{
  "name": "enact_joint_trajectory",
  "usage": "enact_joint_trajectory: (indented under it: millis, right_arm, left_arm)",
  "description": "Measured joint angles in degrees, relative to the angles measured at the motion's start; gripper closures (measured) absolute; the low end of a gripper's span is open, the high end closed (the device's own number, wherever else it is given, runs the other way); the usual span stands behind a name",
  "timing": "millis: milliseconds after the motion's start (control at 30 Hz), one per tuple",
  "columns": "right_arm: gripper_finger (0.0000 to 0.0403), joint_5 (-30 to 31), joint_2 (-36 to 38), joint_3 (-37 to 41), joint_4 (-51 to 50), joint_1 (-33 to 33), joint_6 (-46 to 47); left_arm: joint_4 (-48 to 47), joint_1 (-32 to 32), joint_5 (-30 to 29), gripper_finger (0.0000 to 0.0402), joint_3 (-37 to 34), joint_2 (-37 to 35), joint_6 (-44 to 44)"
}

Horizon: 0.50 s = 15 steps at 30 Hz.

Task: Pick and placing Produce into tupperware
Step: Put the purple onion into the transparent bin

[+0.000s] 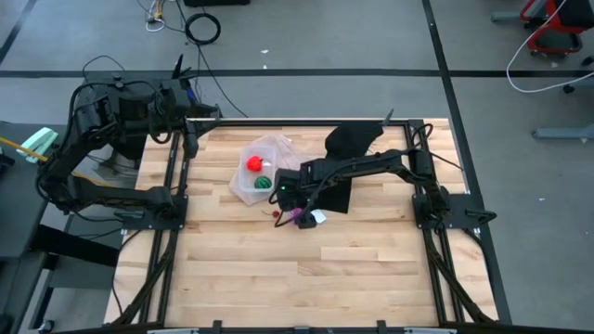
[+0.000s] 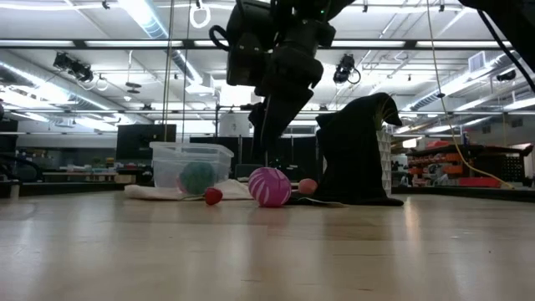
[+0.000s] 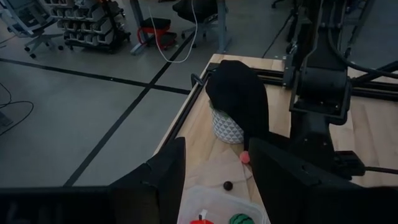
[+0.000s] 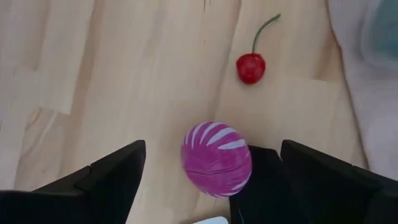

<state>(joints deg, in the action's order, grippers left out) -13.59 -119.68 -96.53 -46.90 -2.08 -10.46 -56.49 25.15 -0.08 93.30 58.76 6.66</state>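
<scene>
The right gripper (image 4: 208,180) hangs low over the table (image 1: 278,278) with its fingers spread wide and holding nothing — the magenta-purple striped fruit (image 4: 216,158) lies on the wood right between the fingertips, and the small red cherry (image 4: 250,68) sits a little way ahead of them. Beyond the cherry and off to one side stands the clear tupperware (image 1: 263,167), with a red ball-like fruit (image 1: 253,164) and a green striped fruit (image 1: 264,182) already inside. The left gripper (image 3: 214,177) waits at the table's far left corner, fingers open — it looks across at the black cloth (image 3: 238,93).
</scene>
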Motion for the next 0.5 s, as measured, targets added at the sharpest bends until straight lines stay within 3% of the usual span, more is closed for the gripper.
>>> enact_joint_trajectory:
  millis: [500]
  right_arm:
    - [0.0005, 4.1, -2.6, 0.4, 2.3, 0.0, -3.1]
  left_arm:
    - [0.0, 0.0, 0.0, 0.0217, 0.0, 0.0, 0.0]
